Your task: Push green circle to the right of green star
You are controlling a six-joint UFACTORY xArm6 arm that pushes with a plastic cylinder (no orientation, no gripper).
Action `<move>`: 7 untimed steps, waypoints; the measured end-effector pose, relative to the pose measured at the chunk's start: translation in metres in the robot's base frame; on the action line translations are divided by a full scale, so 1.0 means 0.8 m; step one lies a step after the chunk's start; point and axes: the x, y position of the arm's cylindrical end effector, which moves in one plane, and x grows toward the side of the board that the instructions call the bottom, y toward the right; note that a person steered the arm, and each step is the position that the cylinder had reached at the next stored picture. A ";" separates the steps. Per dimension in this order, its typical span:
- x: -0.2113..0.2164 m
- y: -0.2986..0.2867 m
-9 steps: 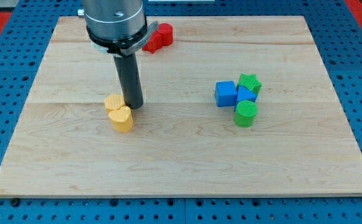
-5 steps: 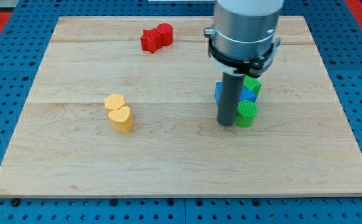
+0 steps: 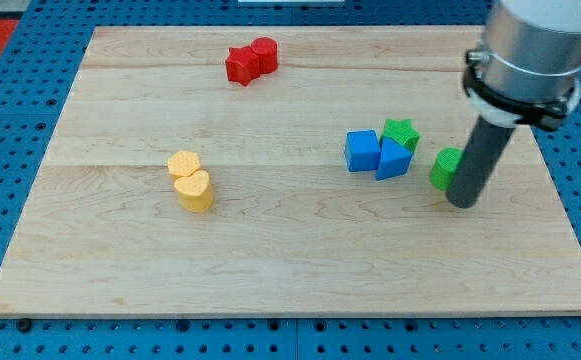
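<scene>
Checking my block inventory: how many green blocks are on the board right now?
2. The green star sits right of board centre, touching the blue blocks. The green circle lies to the star's lower right, partly hidden behind my tip. No others visible.

Green circle [image 3: 444, 167] and my tip [image 3: 461, 203] — both farther right.

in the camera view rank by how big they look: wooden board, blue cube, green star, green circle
1. wooden board
2. blue cube
3. green star
green circle: unranked, partly hidden behind my tip.
</scene>
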 end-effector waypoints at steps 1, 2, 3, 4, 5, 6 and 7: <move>-0.001 0.023; -0.003 0.020; -0.002 0.018; -0.002 0.004; -0.009 -0.013; -0.032 -0.014; -0.059 -0.014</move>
